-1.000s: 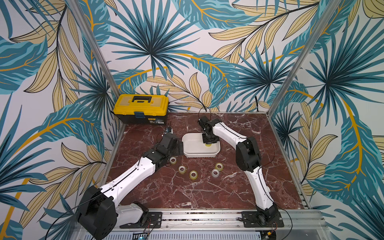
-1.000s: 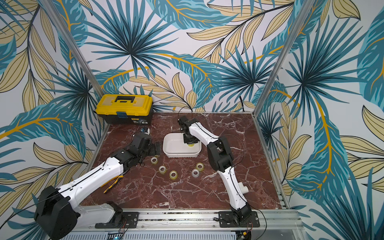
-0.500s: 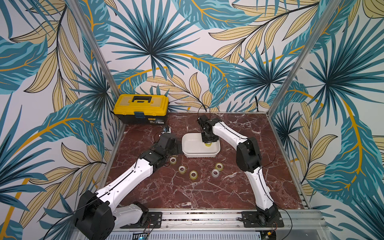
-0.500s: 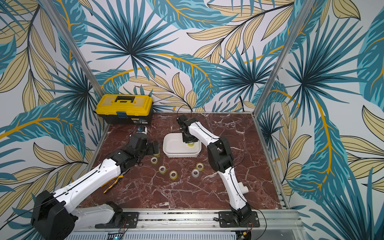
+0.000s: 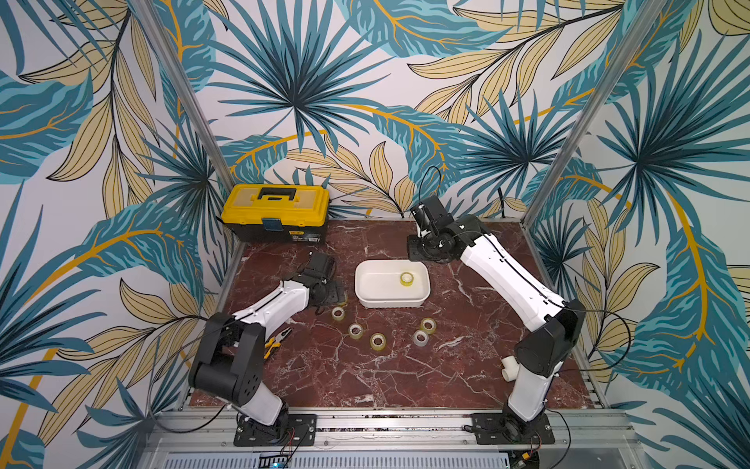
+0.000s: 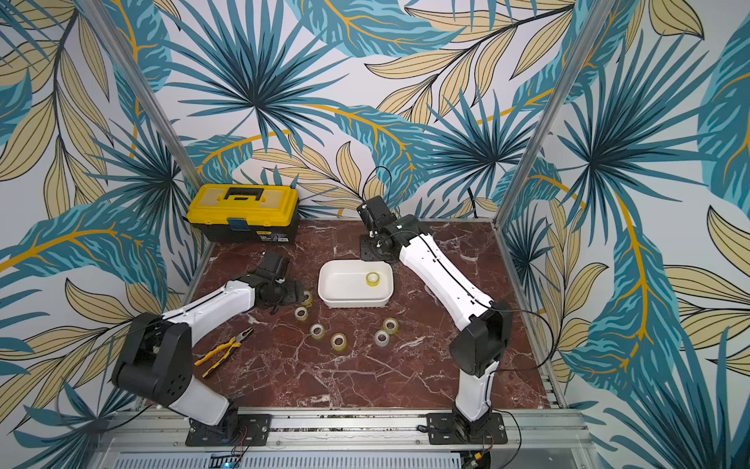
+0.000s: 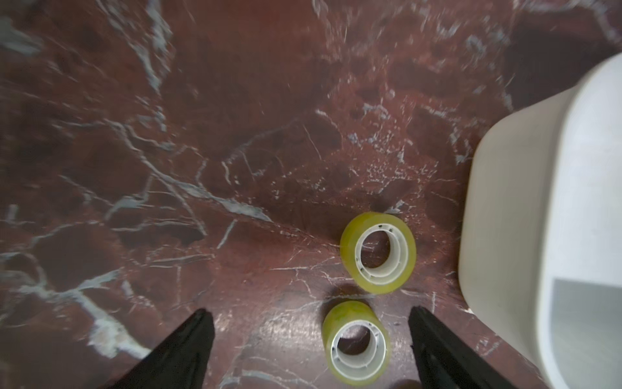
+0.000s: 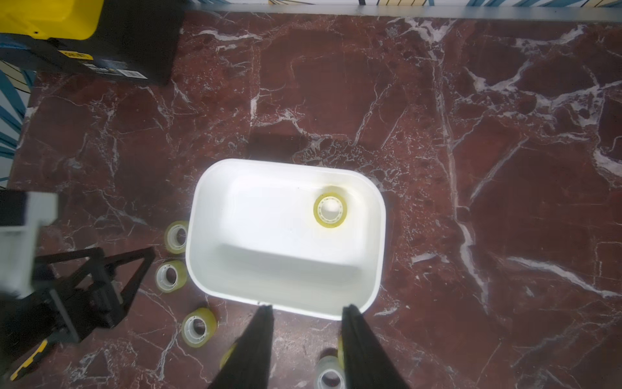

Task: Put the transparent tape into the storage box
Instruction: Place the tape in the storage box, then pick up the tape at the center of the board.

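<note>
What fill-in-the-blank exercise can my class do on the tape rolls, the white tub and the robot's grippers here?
The storage box holds exactly ___ roll of transparent tape.
The left gripper has its jaws ___ over another roll outside the box.
The toolbox by the back wall has a ___ lid.
The pliers lie beside the robot's ___ arm.
Missing words: one; open; yellow; left.

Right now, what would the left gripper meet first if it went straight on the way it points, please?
The left gripper points down at the marble table; it would most likely meet the nearer tape roll between its open jaws first, though depth is unclear.
</note>
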Action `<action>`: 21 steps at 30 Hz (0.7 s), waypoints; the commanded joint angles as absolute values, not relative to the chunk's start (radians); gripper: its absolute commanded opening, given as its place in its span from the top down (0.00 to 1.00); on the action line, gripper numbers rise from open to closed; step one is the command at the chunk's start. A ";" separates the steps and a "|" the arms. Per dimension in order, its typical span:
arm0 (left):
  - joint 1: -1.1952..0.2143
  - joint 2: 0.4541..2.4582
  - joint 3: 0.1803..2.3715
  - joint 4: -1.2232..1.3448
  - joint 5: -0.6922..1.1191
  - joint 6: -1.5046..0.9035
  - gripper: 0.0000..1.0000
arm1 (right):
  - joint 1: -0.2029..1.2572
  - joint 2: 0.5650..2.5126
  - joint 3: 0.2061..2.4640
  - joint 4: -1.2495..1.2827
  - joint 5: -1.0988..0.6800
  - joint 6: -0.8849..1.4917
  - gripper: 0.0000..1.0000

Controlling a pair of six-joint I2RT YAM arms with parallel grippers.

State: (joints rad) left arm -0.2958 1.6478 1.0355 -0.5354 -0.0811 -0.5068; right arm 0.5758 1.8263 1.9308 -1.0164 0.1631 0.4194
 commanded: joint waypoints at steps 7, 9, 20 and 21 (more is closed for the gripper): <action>-0.275 1.753 1.153 -0.531 -0.066 -0.514 0.09 | 0.585 1.785 1.847 -1.038 0.149 0.428 0.63; -0.264 1.753 1.155 -0.531 -0.073 -0.512 0.10 | 0.586 1.785 1.847 -1.038 0.151 0.426 0.63; -0.254 1.799 1.124 -0.486 -0.045 -0.532 0.18 | 0.585 1.808 1.855 -1.037 0.153 0.426 0.63; -0.255 1.800 1.113 -0.479 -0.040 -0.537 0.19 | 0.585 1.810 1.856 -1.038 0.152 0.426 0.63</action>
